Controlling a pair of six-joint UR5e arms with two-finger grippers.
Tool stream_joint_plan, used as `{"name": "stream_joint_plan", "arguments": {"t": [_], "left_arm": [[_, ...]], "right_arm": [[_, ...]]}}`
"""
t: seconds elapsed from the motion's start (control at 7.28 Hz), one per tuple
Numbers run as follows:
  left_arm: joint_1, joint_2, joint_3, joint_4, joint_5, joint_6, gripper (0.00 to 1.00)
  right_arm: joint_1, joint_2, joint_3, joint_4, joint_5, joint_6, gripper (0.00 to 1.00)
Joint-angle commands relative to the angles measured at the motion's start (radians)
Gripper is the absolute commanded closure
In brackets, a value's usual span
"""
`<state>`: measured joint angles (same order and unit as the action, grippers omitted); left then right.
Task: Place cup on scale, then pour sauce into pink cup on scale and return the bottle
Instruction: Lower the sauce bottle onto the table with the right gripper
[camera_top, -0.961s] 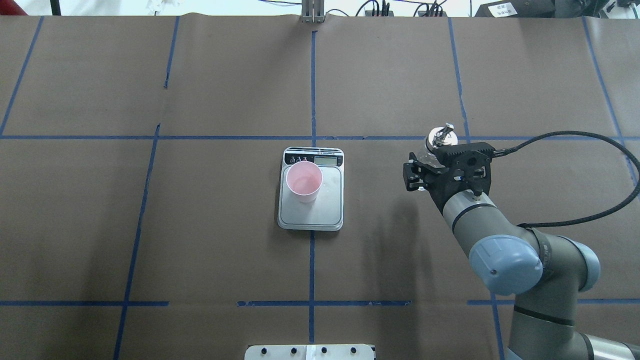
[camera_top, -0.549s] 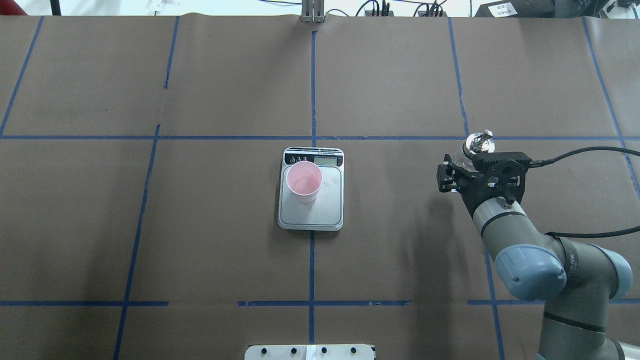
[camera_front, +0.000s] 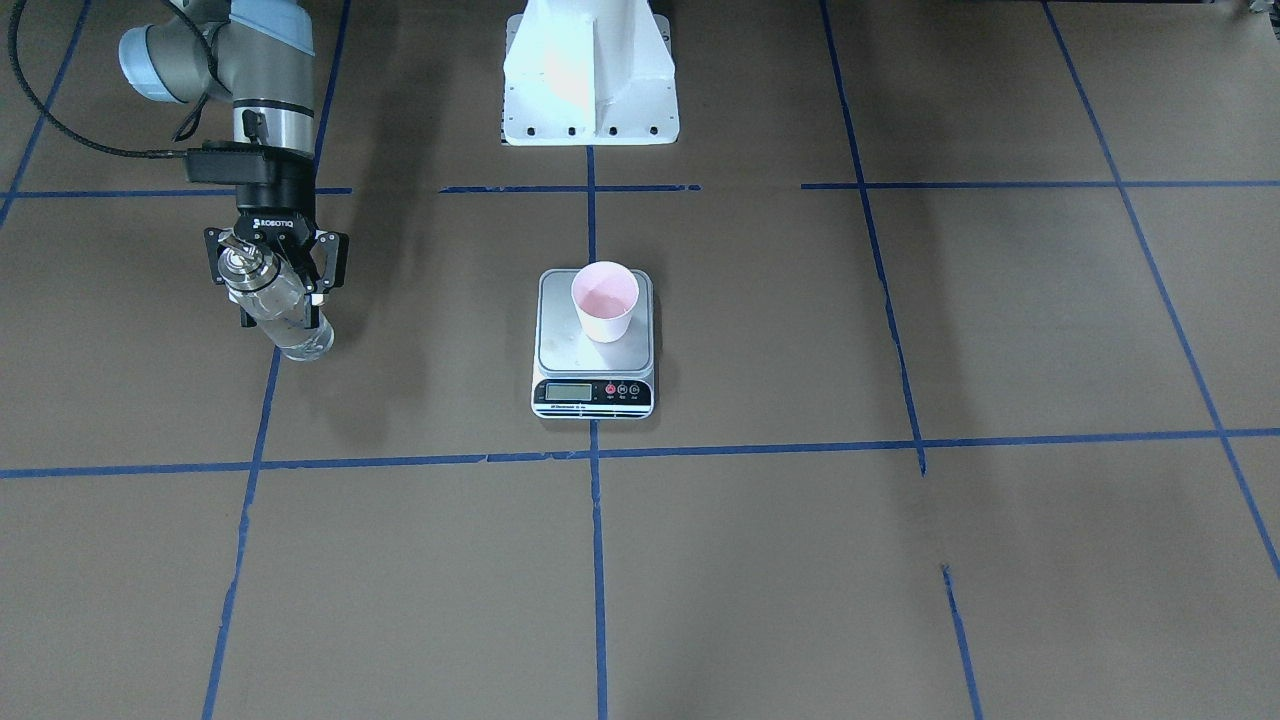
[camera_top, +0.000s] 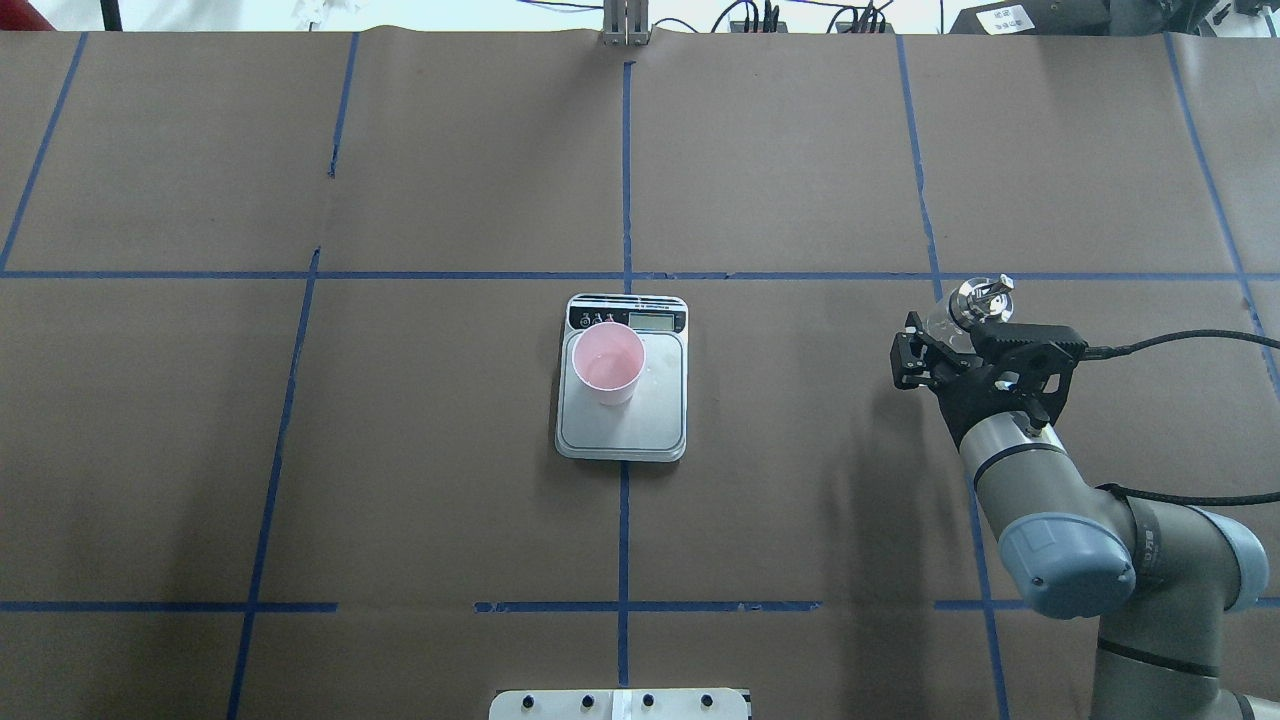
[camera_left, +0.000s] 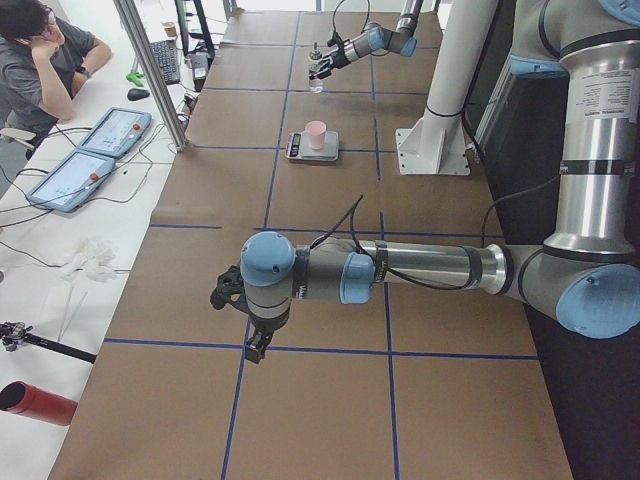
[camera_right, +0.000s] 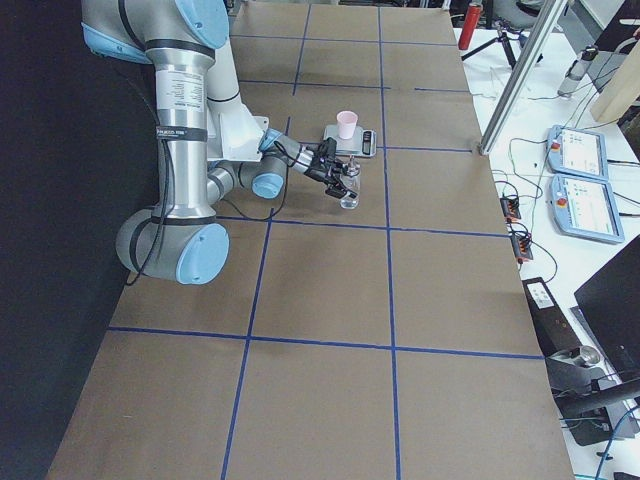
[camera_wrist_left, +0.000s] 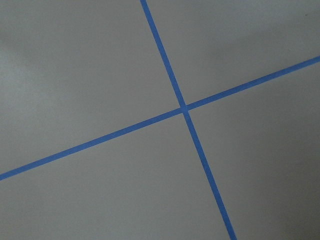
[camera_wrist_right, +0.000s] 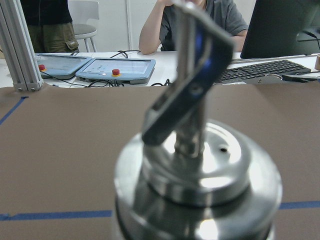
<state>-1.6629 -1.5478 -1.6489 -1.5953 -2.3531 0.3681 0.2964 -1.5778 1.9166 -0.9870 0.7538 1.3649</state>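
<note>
The right claw (camera_front: 280, 298) is closed around the bottle (camera_front: 285, 322), held right way up, likely so no sauce (camera_front: 306, 344) spills. The bottle is out on the robot's right side, well apart from the scale (camera_front: 560, 350). The cup (camera_front: 605, 300) stands upright on the scale's plate, so the scale can weigh what goes in. It looks like putting-back time. The left claw (camera_left: 256, 346) hangs over the tabletop (camera_front: 900, 550), wide open.

- Scale (camera_top: 622, 425), with cup (camera_top: 608, 362) upright on its plate, stands mid-table; flat brown table (camera_top: 430, 470) on every side.
- Right gripper (camera_front: 278, 285), clamped on bottle (camera_front: 298, 338), well apart on the scale's right.
- White base (camera_front: 590, 70) behind scale.
- Left arm (camera_left: 420, 268) low over table's left end.
</note>
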Motion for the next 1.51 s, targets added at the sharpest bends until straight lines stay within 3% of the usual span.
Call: {"name": "stream_joint_plan", "arguments": {"t": [0.0,0.96,1.1,1.37], "left_arm": [[0.000,0.000,0.000,0.000,0.000,0.000,0.00],[0.000,0.000,0.001,0.000,0.000,0.000,0.00],[0.000,0.000,0.000,0.000,0.000,0.000,0.00],[0.000,0.000,0.000,0.000,0.000,0.000,0.00]], "right_arm": [[-0.025,-0.001,-0.066,0.063,-0.039,0.005,1.00],[-0.037,-0.024,-0.073,0.062,-0.033,0.000,0.97],[-0.037,-0.024,-0.073,0.064,-0.031,0.000,0.87],[-0.037,-0.024,-0.071,0.064,-0.030,-0.006,0.56]]}}
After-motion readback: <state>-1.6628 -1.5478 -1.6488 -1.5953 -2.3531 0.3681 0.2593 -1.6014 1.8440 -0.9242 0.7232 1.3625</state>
